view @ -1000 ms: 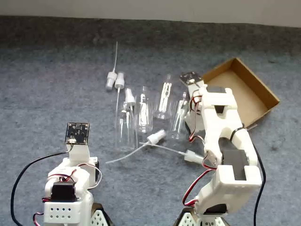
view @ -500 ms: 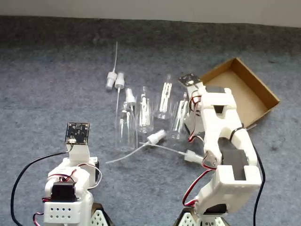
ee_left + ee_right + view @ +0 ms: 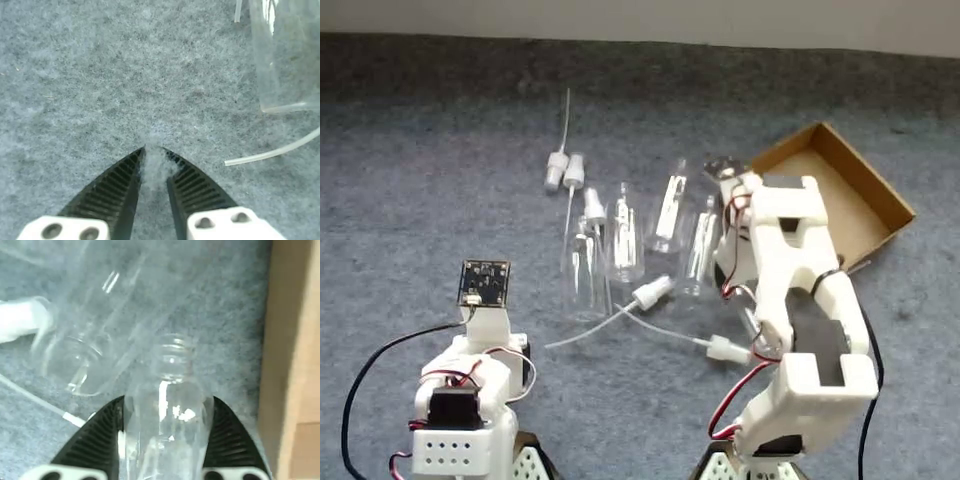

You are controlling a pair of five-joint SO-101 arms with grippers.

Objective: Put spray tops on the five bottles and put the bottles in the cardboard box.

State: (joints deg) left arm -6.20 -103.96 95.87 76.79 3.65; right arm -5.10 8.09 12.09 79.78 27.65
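Note:
Several clear bottles (image 3: 625, 240) lie side by side on the grey carpet at mid-table. Loose white spray tops with long tubes lie around them: two at the back (image 3: 565, 170), one in front (image 3: 653, 292), one by the right arm (image 3: 728, 350). My right gripper (image 3: 713, 228) is at the rightmost bottle (image 3: 167, 410), next to the cardboard box (image 3: 840, 190), with its fingers (image 3: 100, 432) pressed against both sides of the bottle. My left gripper (image 3: 152, 150) is shut and holds nothing, low over bare carpet near a bottle's base (image 3: 280, 55).
The cardboard box wall (image 3: 292, 340) stands close beside the held bottle. The left arm (image 3: 470, 390) is folded at the front left, with open carpet around it. A thin tube (image 3: 275, 152) lies just past the left fingertips.
The right gripper has closed on the rightmost bottle. The loose spray top beside the right arm has slid slightly toward the front. The left arm has not moved.

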